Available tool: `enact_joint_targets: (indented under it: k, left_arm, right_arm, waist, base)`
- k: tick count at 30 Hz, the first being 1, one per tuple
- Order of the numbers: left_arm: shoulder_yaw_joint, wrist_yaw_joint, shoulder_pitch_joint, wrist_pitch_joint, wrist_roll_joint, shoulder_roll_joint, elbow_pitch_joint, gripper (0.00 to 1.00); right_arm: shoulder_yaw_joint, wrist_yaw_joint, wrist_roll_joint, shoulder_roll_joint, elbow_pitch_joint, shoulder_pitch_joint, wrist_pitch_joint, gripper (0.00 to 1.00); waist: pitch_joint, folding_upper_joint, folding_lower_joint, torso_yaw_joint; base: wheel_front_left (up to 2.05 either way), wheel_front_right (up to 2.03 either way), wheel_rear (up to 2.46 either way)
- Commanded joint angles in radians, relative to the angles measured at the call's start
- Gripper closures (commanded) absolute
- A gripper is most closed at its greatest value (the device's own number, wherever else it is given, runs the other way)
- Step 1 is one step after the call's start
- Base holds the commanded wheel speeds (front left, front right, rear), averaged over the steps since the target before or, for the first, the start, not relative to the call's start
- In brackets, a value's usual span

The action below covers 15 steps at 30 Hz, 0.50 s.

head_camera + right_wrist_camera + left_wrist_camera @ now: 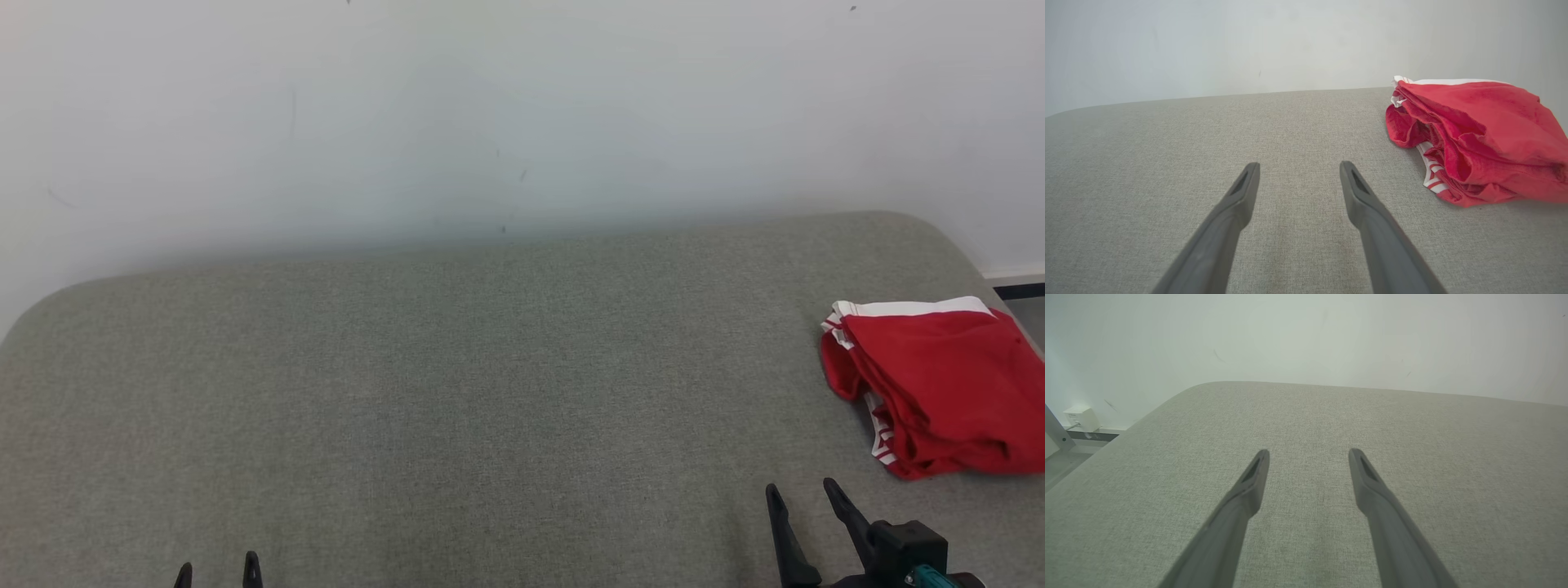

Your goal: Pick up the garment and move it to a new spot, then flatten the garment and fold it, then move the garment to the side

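Note:
The garment (939, 384) is red with white striped trim, folded in a loose bundle at the far right edge of the grey-green padded surface (457, 392); the right wrist view has the garment (1478, 139) at its right. My right gripper (800, 490) stands open at the lower right, short of the garment and to its left, with nothing between its fingers (1241, 192). My left gripper (216, 570) shows only its two tips at the lower left, open and empty; in its own view the left gripper (1308, 457) hangs over bare fabric.
A pale wall (490, 114) runs behind the padded surface. The surface's rounded corners fall away at the far left and right. In the left wrist view a small white box (1081, 416) and a dark skirting strip sit by the floor at left.

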Motion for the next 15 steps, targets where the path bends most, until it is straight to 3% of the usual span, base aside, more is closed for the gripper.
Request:
enact_joint_targets:
  k: [1, 15]
  left_arm:
    - [0.003, -0.003, 0.006, -0.003, 0.001, -0.003, -0.001, 0.00]
    - [-0.001, -0.004, 0.001, -0.003, -0.011, -0.004, 0.005, 0.00]
  right_arm:
    - [0.003, -0.003, -0.005, -0.006, -0.002, -0.008, -0.003, 0.00]
    - [0.022, -0.003, -0.003, -0.007, -0.017, -0.021, -0.005, 0.00]
  waist:
    - [0.001, 0.0000, 0.0000, -0.004]
    - [0.008, 0.0000, 0.0000, -0.002]
  base:
    - [0.00, 0.00, 0.00]
    - [0.00, 0.00, 0.00]
